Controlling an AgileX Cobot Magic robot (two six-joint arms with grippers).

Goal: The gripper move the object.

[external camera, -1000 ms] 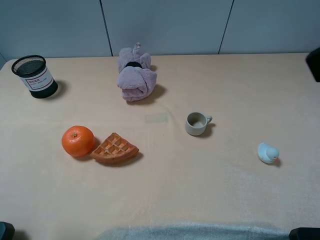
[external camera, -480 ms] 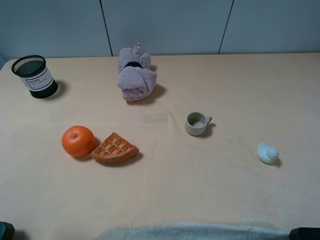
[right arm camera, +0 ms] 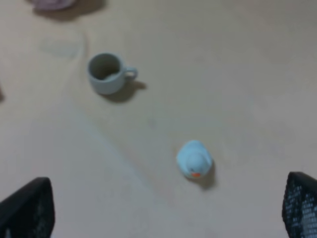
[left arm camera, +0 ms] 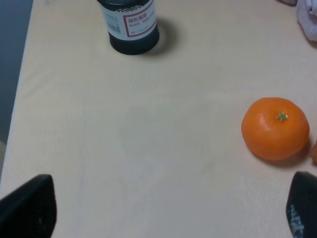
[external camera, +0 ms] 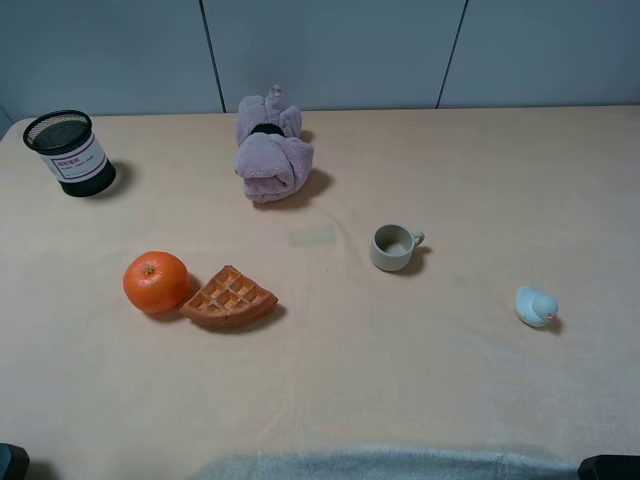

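The object, an orange-brown waffle wedge [external camera: 228, 296] with a grid top, lies flat on the table left of centre, touching the round orange fruit [external camera: 155, 281] on its left. In the left wrist view the fruit [left arm camera: 275, 128] shows, with only a sliver of the waffle [left arm camera: 314, 151] at the frame's edge. My left gripper [left arm camera: 166, 213] is open, its dark fingertips [left arm camera: 27, 206] far apart over bare table, well short of the fruit. The right gripper [right arm camera: 163, 213] is open too, nothing between its fingertips [right arm camera: 299, 204]. In the exterior view only dark arm corners show at the near edge.
A black mesh pen cup [external camera: 68, 152] stands at the far left. A mauve plush toy [external camera: 271, 150] sits at the back centre. A grey mug [external camera: 393, 247] stands right of centre, and a pale blue duck [external camera: 535, 306] farther right. A grey cloth edge [external camera: 380, 464] lies along the near side.
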